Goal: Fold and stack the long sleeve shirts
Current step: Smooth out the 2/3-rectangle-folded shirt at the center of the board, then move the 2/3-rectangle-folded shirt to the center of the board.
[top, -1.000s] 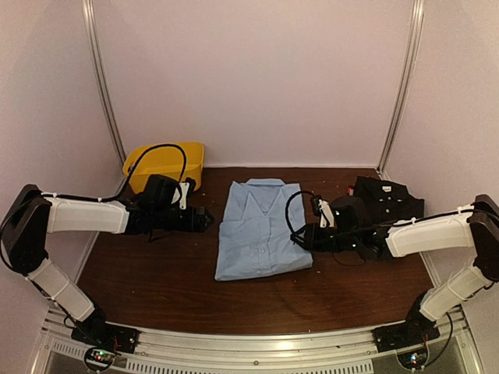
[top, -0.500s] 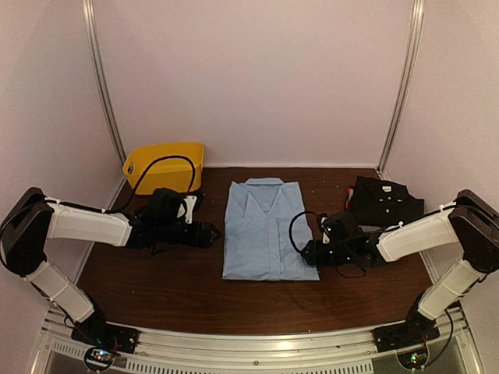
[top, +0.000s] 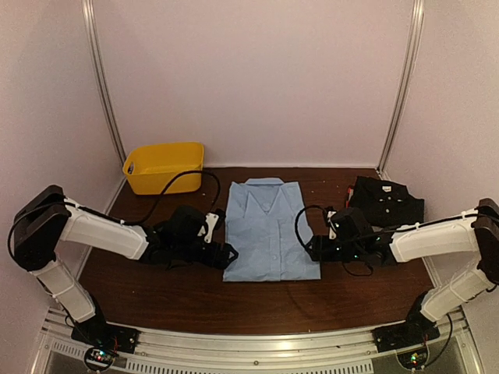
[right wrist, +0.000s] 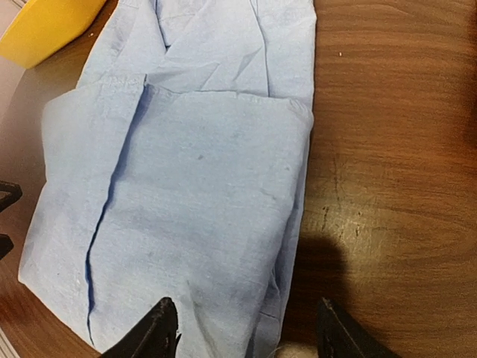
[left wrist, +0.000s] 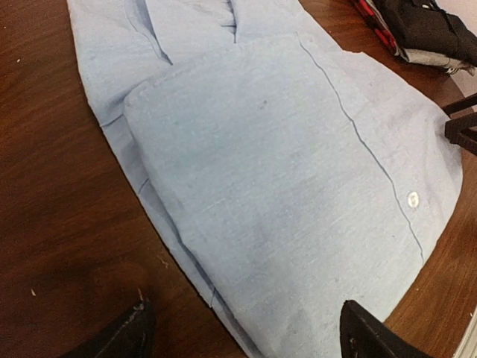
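Observation:
The light blue shirt (top: 269, 228) lies folded, collar at the far end, in the middle of the brown table. My left gripper (top: 231, 252) is open at the shirt's near left edge; in the left wrist view (left wrist: 246, 335) its jaws straddle that edge of the blue cloth (left wrist: 283, 186). My right gripper (top: 312, 248) is open at the shirt's near right edge; in the right wrist view (right wrist: 246, 335) its jaws straddle the folded edge (right wrist: 201, 201). The black shirt (top: 386, 200) lies folded at the back right. The pale grey shirt is hardly visible.
A yellow plastic bin (top: 164, 165) stands at the back left, its corner also in the right wrist view (right wrist: 45, 26). White walls close the table on three sides. A red patch (left wrist: 369, 16) shows beside the black shirt.
Both grippers have come down, the left one inward and the right one slightly outward, to the blue shirt's near side edges. The shirt's near part now lies squarer.

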Robot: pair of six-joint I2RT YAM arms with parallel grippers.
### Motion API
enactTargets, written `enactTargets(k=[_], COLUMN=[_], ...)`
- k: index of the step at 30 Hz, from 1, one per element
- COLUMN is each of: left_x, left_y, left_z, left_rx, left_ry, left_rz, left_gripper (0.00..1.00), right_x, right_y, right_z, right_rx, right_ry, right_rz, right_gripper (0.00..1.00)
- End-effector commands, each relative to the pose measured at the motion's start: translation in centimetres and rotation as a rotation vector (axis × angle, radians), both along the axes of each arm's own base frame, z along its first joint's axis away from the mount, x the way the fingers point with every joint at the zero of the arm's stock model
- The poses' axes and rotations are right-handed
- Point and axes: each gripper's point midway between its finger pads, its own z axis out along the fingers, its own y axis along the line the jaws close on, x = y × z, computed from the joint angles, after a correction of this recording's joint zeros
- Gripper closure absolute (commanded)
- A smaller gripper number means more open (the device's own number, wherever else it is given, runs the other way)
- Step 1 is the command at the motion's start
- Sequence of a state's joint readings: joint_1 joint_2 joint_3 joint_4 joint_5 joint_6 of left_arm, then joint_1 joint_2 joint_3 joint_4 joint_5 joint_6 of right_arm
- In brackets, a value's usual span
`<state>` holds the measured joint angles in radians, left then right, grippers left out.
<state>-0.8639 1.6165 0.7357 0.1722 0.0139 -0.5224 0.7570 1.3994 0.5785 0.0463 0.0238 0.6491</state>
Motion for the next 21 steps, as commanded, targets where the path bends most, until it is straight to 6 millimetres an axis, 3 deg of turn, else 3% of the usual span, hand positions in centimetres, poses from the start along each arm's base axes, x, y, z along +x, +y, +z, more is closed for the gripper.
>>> enactTargets(k=[1, 7, 13, 21], left_x=[0.5, -1.7, -4.0, -5.1], left_y=[-0.6, 0.3, 1.1, 2.3], left_z=[-0.5, -4.0, -6.7, -7.2], left_rx=[0.024, 0.183, 0.303, 0.356], left_ry=[-0.052, -0.060, -0.057, -0.064], left_rz=[0.016, 0.044, 0.085, 0.123], left_gripper=[0.14, 0.14, 0.14, 0.14], right_x=[0.5, 1.8, 2.7, 2.4], right_y=[0.7, 1.6, 2.8, 2.1], right_z=[0.9, -0.3, -3.1, -4.2], right_rx=[-0.042, -0.084, -0.111, -0.163], right_ry=[-0.037, -0.027, 0.016, 0.022], right_rz=[0.054, 0.061, 0.081, 0.097], right_gripper=[0.36, 0.35, 0.36, 0.36])
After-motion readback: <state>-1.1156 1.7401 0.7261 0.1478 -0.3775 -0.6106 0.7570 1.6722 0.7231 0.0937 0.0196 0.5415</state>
